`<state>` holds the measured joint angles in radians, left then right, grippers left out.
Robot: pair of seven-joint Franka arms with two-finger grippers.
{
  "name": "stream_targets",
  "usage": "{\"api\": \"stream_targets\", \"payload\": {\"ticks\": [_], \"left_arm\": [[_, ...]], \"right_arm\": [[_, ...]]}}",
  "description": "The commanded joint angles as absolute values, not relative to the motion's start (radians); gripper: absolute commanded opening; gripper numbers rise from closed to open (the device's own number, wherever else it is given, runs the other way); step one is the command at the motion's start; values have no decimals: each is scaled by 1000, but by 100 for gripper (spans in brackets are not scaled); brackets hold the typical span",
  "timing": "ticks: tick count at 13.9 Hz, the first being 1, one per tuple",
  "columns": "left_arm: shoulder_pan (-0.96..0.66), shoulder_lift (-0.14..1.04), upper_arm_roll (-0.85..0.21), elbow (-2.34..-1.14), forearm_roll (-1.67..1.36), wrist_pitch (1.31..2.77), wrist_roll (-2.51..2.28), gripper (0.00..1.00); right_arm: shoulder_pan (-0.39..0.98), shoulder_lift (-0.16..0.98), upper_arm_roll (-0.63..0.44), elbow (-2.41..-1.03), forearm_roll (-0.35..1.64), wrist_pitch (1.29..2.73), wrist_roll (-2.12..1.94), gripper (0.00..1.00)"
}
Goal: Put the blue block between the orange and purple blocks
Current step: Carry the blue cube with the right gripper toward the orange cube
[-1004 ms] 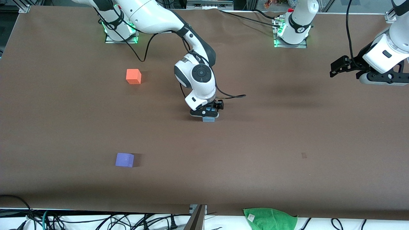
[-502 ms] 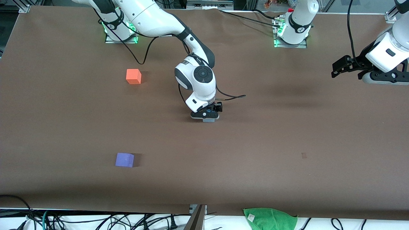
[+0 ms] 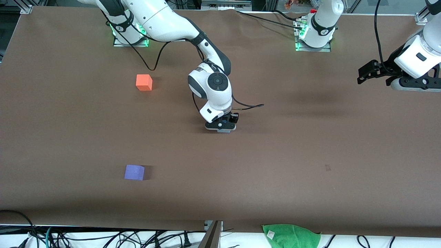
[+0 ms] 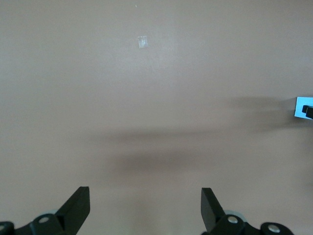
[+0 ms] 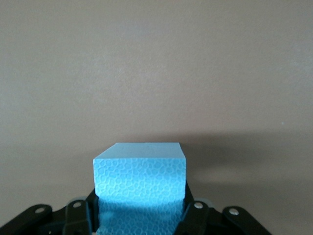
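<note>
At the middle of the brown table [image 3: 310, 144], the right gripper [image 3: 221, 127] closes on the blue block [image 5: 141, 183] by two flat sides. It looks like light, dentable foam. The left gripper [image 4: 145, 210] waits open, empty.

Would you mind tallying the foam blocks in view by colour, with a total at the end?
Orange block: 1
Purple block: 1
Blue block: 1, between the fingers of the right gripper
Total: 3 blocks
</note>
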<state>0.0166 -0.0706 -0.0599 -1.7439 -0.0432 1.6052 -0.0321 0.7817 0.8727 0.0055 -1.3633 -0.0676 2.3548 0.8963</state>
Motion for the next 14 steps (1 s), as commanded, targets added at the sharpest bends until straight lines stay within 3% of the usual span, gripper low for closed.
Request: {"api": "stream_targets", "payload": {"ticks": [1, 6, 8, 10, 12, 14], "left_arm": [[8, -55, -54, -1710, -48, 1588, -43, 100], [8, -55, -55, -1710, -48, 1588, -43, 100], [8, -55, -55, -1710, -48, 1588, -43, 100], [8, -55, -55, -1710, -48, 1588, -43, 100], [8, -55, -55, -1710, -48, 1588, -43, 100], [8, -55, -55, -1710, -48, 1588, -43, 100]], "right_arm": [[740, 841, 12, -1341, -64, 2285, 839, 18], [566, 677, 6, -1387, 12, 2041, 446, 20], [494, 591, 5, -1504, 14, 2043, 347, 21], [421, 470, 3, -1691, 14, 2106, 275, 21], [349, 353, 3, -1936, 15, 2260, 180, 21], [301, 308, 0, -2134, 15, 2467, 143, 21]]}}
